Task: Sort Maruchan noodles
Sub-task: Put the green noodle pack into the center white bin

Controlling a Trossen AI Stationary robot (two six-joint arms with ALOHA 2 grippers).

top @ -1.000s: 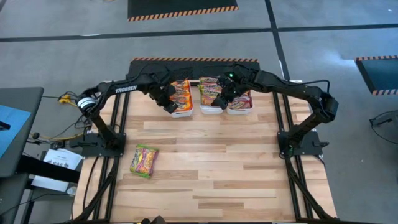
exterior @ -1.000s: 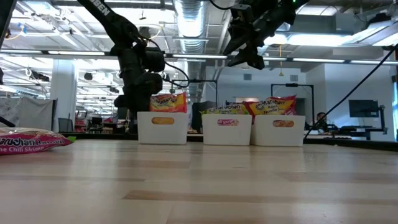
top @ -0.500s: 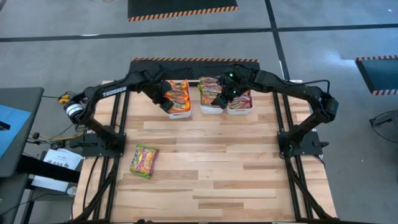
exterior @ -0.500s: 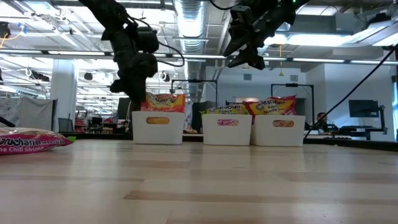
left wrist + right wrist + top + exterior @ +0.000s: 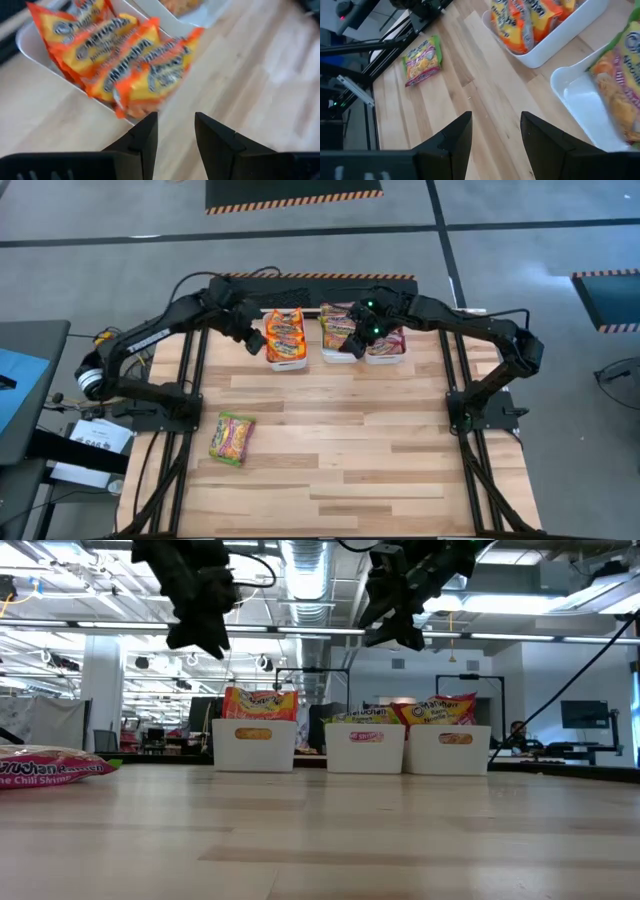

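Three white bins stand in a row at the table's far edge. The left bin (image 5: 285, 340) holds several orange Maruchan packets (image 5: 115, 60). Green-trimmed packets fill the middle bin (image 5: 340, 338), and red ones the right bin (image 5: 385, 342). One green-and-pink packet (image 5: 232, 437) lies flat on the table near the left edge. My left gripper (image 5: 252, 340) hangs open and empty, high up, just left of the left bin. My right gripper (image 5: 355, 340) hovers open and empty above the middle bin.
Bare wood runs from the bins to the near edge (image 5: 340, 480). The dark frame rails (image 5: 190, 380) run along both sides of the table. In the low view both arms hang well above the bin rims (image 5: 255, 722).
My left gripper has risen from just over the left bin, tipping a little closer to level. Its fingers keep the same gap. My right gripper has kept still.
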